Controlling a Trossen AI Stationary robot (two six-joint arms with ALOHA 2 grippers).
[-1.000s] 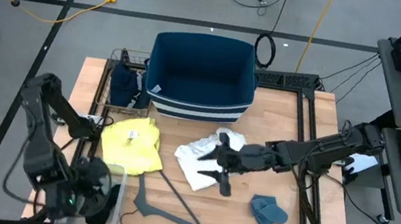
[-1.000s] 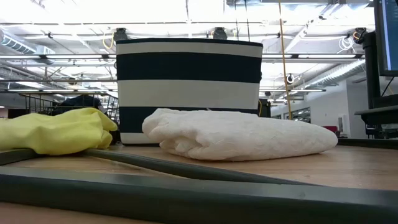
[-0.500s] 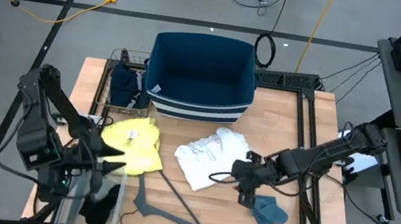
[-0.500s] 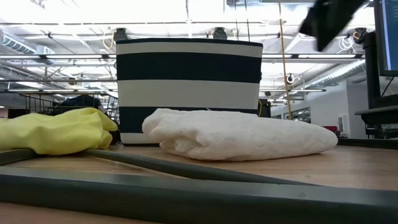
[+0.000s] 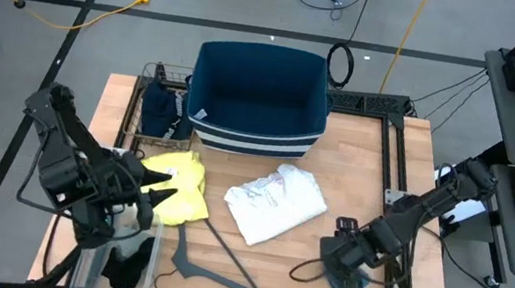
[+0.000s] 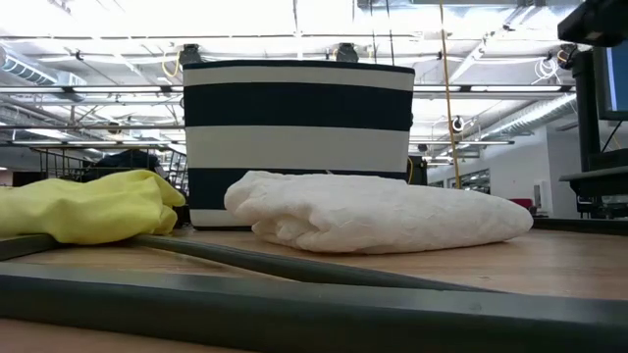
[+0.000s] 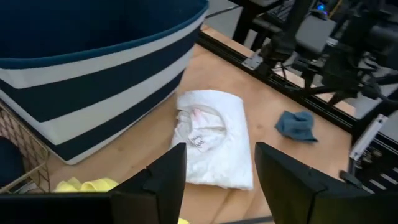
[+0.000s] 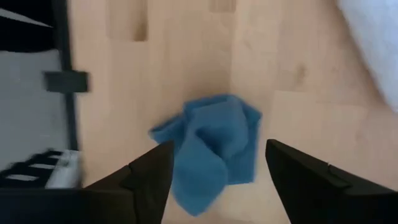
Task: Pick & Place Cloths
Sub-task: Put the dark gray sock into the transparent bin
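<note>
A small teal rag [image 8: 214, 143] lies crumpled on the wood near the table's right near corner, also seen in the left wrist view [image 7: 296, 123]. My right gripper [image 8: 217, 163] hovers open above it, pointing down, one finger on either side, and covers most of it in the high view [image 5: 341, 265]. A folded white cloth [image 5: 275, 202] rests flat at mid-table. The yellow cloth [image 5: 176, 183] lies left of it. My left gripper [image 5: 158, 191] is open over the yellow cloth's near-left part, facing the white cloth [image 7: 214, 137].
A navy striped basket [image 5: 259, 99] stands at the far edge, with a wire basket holding dark cloth [image 5: 163, 111] to its left. A grey hanger [image 5: 182, 265] lies near the front edge. A clear bin with black cloth [image 5: 124, 265] sits at the near left corner.
My right gripper has left the white cloth and swung toward the table's near right corner, stopping over the teal rag. My left gripper has moved from over the clear bin toward the far edge and to the right, to the yellow cloth. No cloth has moved.
</note>
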